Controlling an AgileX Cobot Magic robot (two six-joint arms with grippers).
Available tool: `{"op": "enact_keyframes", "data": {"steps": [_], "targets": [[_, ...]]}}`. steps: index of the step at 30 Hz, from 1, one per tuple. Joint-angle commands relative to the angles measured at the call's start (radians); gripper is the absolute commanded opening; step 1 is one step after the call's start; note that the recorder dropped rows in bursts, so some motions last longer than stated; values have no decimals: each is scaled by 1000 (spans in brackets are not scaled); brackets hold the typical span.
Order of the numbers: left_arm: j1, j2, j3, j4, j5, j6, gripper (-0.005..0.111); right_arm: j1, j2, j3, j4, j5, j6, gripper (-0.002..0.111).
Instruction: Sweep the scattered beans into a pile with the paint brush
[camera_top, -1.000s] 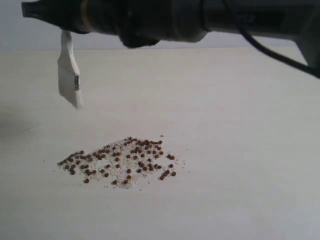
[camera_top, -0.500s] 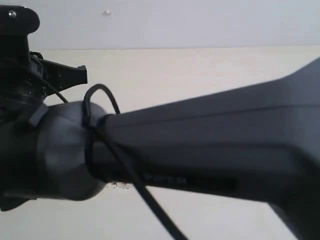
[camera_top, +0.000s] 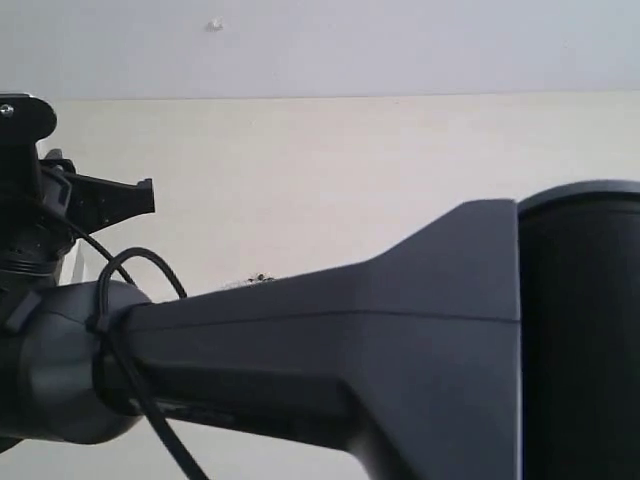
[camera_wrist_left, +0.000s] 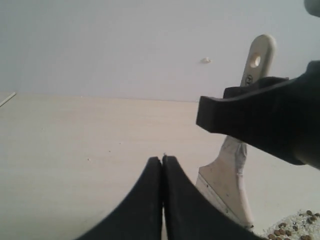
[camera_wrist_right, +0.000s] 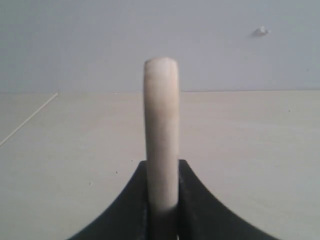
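My right gripper (camera_wrist_right: 162, 167) is shut on the pale wooden handle of the paint brush (camera_wrist_right: 161, 115), seen edge-on. From the left wrist view the paint brush (camera_wrist_left: 227, 177) stands upright with the holed handle end on top. The right gripper (camera_wrist_left: 252, 120) clamps its handle, and its wide lower end is in view. A few beans (camera_wrist_left: 295, 231) with whitish crumbs lie beside it on the table. My left gripper (camera_wrist_left: 162, 160) is shut on nothing, off to the brush's side. In the exterior view only a few beans (camera_top: 260, 278) show above the arm; the rest of the pile is hidden.
The dark right arm (camera_top: 400, 360) fills the lower exterior view, reaching across to the left. The pale tabletop (camera_top: 350, 170) runs back to a grey wall (camera_top: 400, 50). A thin line (camera_wrist_right: 30, 120) crosses the table surface.
The right arm has dropped down in front of the exterior camera, carrying the brush lower at the left. It now hides the beans that lay spread in plain sight a second ago.
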Motion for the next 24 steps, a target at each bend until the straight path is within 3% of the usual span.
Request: {"op": "enact_keyframes", "data": {"steps": [1, 11, 24], "targets": [[1, -7, 1, -5, -3, 4, 0, 5, 47, -45, -22, -5, 3, 0], [1, -7, 1, -5, -3, 4, 0, 5, 108, -56, 47, -16, 1, 0], [1, -7, 1, -5, -3, 4, 0, 5, 101, -56, 193, 235, -74, 0]]}}
